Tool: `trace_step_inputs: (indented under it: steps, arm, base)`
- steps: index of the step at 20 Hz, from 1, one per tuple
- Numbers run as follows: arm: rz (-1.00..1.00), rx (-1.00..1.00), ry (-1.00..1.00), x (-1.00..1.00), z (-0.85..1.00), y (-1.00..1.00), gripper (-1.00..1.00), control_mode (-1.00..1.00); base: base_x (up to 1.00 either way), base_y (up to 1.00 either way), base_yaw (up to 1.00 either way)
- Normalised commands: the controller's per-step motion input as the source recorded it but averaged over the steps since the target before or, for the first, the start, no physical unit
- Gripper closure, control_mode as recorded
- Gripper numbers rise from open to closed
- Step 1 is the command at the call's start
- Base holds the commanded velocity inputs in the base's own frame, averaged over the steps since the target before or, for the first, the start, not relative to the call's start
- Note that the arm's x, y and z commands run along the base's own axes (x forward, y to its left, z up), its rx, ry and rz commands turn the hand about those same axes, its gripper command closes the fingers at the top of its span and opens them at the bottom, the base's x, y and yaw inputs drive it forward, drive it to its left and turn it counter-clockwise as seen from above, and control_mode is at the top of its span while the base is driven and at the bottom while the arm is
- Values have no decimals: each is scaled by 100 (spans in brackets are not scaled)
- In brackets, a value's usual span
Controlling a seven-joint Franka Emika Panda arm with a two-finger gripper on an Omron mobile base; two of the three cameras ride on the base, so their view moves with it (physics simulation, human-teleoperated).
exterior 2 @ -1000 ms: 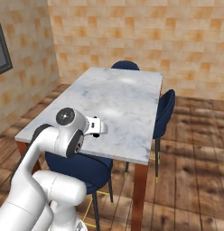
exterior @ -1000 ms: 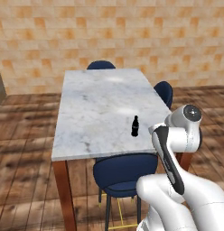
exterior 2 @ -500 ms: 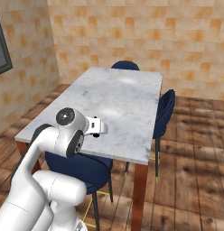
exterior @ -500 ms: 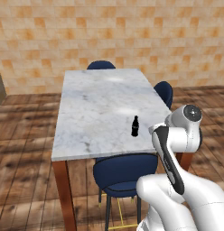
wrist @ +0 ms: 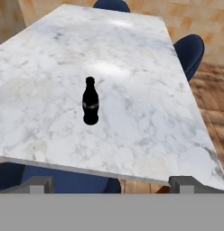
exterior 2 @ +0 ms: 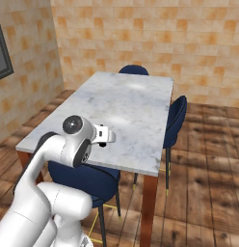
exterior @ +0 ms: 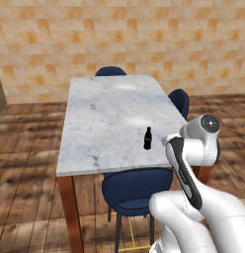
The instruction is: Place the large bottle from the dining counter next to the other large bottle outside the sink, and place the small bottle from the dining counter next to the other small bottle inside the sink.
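A small black bottle (exterior: 147,138) (wrist: 90,103) stands upright on the dining counter (exterior: 109,113) (exterior 2: 136,106) (wrist: 145,85), near its front edge and right of the middle. My gripper (wrist: 112,184) is open, held short of the counter's near edge, above the near chair. It looks across the marble top, and the bottle stands apart from it, ahead and a little left of centre. Nothing is between the fingers (wrist: 39,183). My hand (exterior 2: 105,135) sticks out from the arm over the near edge. The large bottle, the other bottles and the sink are out of view.
A blue chair (exterior: 137,185) (exterior 2: 87,176) is tucked under the near edge, right below my hand. Another blue chair (exterior: 180,101) (exterior 2: 175,120) stands at the right side and one more (exterior: 110,71) (exterior 2: 133,70) at the far end. A brick wall stands behind, over a wooden floor.
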Motion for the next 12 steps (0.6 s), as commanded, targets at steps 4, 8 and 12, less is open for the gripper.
trace_step_inputs:
  steps: [4, 8, 12]
  arm:
    - [-1, 5, 1, 28, -1, 3, -100, -100]
    - [-5, 0, 5, 32, -4, 18, -100, -100]
    - [-6, 0, 7, 23, -7, 28, -100, -100]
  base:
    - [0, 0, 0]
    - [0, 0, 0]
    - [0, 0, 0]
